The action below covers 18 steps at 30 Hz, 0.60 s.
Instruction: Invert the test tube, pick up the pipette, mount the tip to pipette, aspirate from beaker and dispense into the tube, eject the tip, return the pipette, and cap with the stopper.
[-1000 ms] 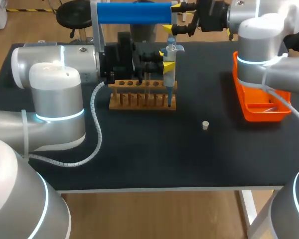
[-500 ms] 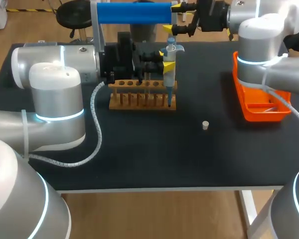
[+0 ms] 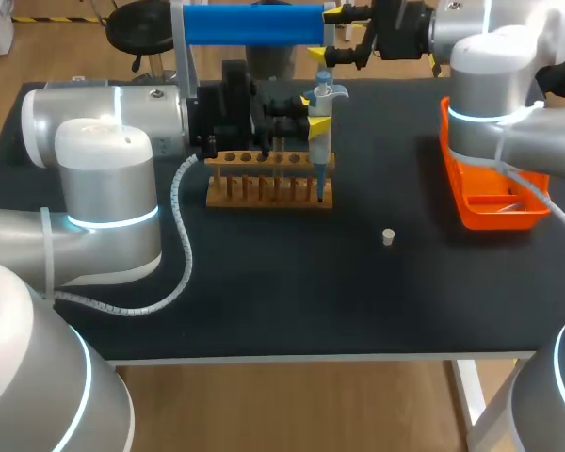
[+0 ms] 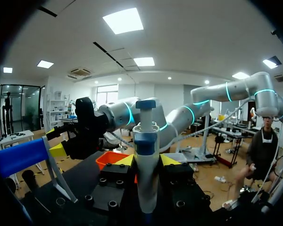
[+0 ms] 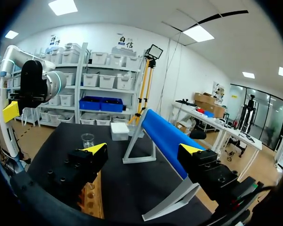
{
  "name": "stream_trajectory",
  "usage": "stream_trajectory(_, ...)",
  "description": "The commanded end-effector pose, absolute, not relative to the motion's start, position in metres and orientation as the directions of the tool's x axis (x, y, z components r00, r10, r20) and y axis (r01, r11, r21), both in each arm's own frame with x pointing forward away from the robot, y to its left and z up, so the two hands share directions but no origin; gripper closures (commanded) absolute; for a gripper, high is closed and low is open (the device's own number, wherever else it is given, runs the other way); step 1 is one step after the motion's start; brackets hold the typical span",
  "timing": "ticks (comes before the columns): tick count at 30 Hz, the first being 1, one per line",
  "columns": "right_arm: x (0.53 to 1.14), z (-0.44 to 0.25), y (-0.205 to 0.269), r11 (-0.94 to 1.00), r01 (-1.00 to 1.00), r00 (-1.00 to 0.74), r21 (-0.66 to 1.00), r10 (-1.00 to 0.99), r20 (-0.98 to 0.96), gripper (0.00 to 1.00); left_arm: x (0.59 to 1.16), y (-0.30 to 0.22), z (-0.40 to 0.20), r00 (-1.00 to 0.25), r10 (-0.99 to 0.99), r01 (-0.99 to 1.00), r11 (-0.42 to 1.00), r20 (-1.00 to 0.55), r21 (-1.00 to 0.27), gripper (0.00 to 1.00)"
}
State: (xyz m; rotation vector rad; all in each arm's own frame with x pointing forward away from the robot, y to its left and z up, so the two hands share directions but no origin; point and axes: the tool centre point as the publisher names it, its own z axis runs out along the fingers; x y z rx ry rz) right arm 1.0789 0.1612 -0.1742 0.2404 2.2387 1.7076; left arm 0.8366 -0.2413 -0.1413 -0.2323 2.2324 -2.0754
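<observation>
Left hand (image 4: 146, 161) is clamped on the pipette (image 3: 321, 141), upright, tip down at the right end of the wooden rack (image 3: 264, 193). Right hand (image 5: 144, 149) is wide open w/ nothing in it, by the blue stand (image 3: 254, 24). Stopper (image 3: 388, 236) lies alone on the counter (image 3: 264, 301); beaker (image 5: 88, 140) is ahead of the right hand.

No readable text, numbers or labels on the table items: pipette (image 3: 320, 141), wooden rack (image 3: 264, 185), orange tray (image 3: 494, 214), stopper (image 3: 388, 236), no print legible

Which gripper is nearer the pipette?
Left. The left gripper has its jaws shut on the pipette above the rack; the right gripper, jaws open, is farther back by the blue bar.
</observation>
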Motion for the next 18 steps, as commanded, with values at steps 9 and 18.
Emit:
stream_trajectory(9,1.081,-0.183,0.17,0.324,-0.042,-0.932,0.945,0.328,-0.154,0.0,0.836,-0.243,-0.142,-0.984,-0.173,-0.052,0.064,0.04,-0.997,1.0)
stream_trajectory(18,1.082,-0.187,0.174,0.341,-0.025,-0.932,0.94,0.332,-0.146,0.0,0.836,-0.243,-0.142,-0.984,-0.173,-0.052,0.064,0.04,-0.997,1.0)
